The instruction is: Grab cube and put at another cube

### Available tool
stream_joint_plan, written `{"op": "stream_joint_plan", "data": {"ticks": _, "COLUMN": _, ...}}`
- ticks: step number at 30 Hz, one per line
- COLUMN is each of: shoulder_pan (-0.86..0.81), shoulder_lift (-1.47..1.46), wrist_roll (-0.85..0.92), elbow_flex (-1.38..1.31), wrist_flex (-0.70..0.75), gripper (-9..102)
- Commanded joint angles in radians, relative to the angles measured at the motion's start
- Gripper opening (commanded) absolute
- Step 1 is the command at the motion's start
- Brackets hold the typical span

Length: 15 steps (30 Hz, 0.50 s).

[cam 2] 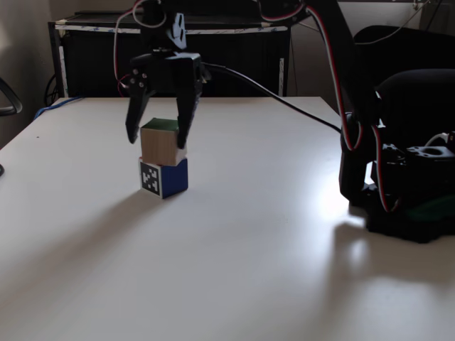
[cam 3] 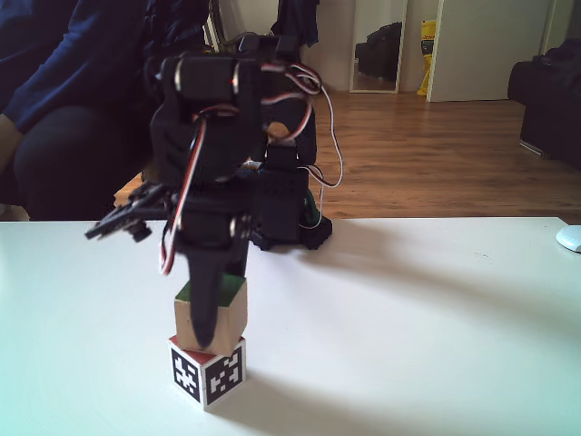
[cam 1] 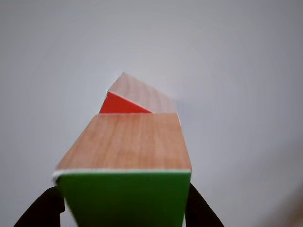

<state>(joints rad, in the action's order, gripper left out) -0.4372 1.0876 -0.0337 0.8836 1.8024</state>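
The cube (cam 2: 162, 145), wooden with a green face, rests on another cube (cam 2: 174, 177) that has a navy side and a black-and-white marker. My gripper (cam 2: 158, 140) comes down from above and is opening around the cube, a finger on each side. In the other view the cube (cam 1: 125, 142) fills the foreground with its green face nearest, between the dark fingers of my gripper (cam 1: 123, 189). Beyond it, a red face of another cube (cam 1: 123, 105) shows, turned at an angle. A fixed view shows the cube (cam 3: 231, 313) stacked on another cube (cam 3: 209, 372), one finger (cam 3: 207, 327) across its front.
The white table (cam 2: 249, 249) is bare around the stack. The arm's base (cam 2: 405, 206) stands at the right edge with red and white cables. A black shelf (cam 2: 92, 64) lies behind the table. A person in dark clothes (cam 3: 73, 109) sits beyond the far edge.
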Motion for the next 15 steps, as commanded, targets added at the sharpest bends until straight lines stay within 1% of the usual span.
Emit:
{"op": "stream_joint_plan", "data": {"ticks": 1, "shoulder_pan": 0.021, "shoulder_lift": 0.138, "wrist_roll": -0.005, "elbow_flex": 0.014, "wrist_flex": 0.005, "gripper": 38}}
{"op": "stream_joint_plan", "data": {"ticks": 7, "shoulder_pan": 0.071, "shoulder_lift": 0.380, "wrist_roll": -0.005, "elbow_flex": 0.158, "wrist_flex": 0.005, "gripper": 38}}
{"op": "stream_joint_plan", "data": {"ticks": 15, "shoulder_pan": 0.114, "shoulder_lift": 0.807, "wrist_roll": 0.017, "elbow_flex": 0.399, "wrist_flex": 0.005, "gripper": 39}}
